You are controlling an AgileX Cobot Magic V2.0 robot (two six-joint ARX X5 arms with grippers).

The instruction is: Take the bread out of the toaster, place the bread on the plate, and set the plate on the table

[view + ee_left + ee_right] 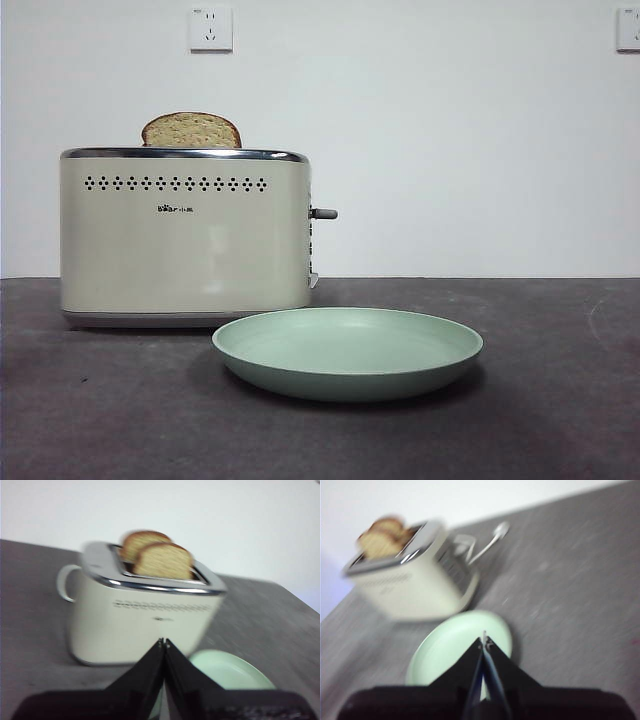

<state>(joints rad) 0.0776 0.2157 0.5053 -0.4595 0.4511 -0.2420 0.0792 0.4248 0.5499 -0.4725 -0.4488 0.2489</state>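
Bread (191, 131) pokes its rounded top out of the cream toaster (185, 240) in the front view, and the mint-green plate (347, 352) sits empty on the dark counter (540, 400) just in front of the toaster's lever end; no arm shows here, so nothing is in contact with any of it. From the left wrist view, which is blurred, two slices appear to stand in the slot, one behind the other, the nearer slice (163, 561) facing the camera above the chrome rim of the toaster (145, 625); the left pincer (164, 642) has its two black jaws pressed together with nothing between them, well short of the toaster, and an edge of the plate (235, 670) shows beside it. The right wrist view is blurrier still: the right pincer (483, 641) is likewise closed and empty, hanging above the plate (455, 645), with the toaster (410, 580) and its bread (380, 540) farther off. By my reading the first step, lifting the bread out, has not begun. The next move calls for one pincer to spread its jaws, come down over the slot from above, and close on the exposed top edge of a slice, gripping gently so the crust does not crumble.
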